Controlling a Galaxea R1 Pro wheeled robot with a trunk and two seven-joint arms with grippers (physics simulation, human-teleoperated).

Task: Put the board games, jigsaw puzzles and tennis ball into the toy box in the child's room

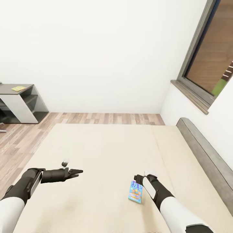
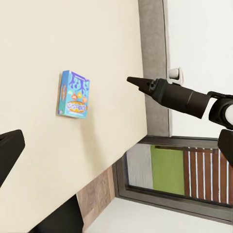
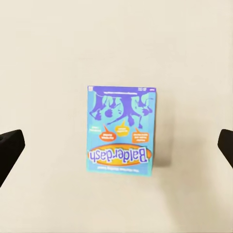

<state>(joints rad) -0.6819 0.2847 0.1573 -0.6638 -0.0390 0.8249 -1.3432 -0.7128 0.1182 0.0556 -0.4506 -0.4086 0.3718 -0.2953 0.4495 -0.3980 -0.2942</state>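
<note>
Head view: both arms were out over the bed (image 1: 106, 152). The small blue board game (image 1: 136, 192) lay flat on the beige mattress, near the robot's side of the bed, just beside the right arm. The right gripper (image 1: 139, 178) pointed down above the box; from this angle I couldn't tell how its jaws stood. The left gripper (image 1: 77, 172) hung over the mattress, well apart from the box, fingers spread wide at the tips.

Right wrist view filled that gap: the board game (image 3: 121, 129) sat centred between the two dark fingertips (image 3: 9, 148), which were spread wide at either edge and not touching it. So the right gripper was released, nothing held. The print read "Balderdash".

Left wrist view: the same board game (image 2: 74, 94) on the mattress, with the right arm (image 2: 184, 97) reaching over the grey headboard (image 2: 155, 73). Both left fingertips were in frame, at opposite edges, so this view showed its jaw wide open. The window (image 2: 179, 174) showed past the bed.

Head view alone gave the room: dark grey unit (image 1: 22, 103) against the far wall with a yellow flat piece (image 1: 18, 88) on top, too small to identify, plus wood-plank floor (image 1: 19, 139).
</note>
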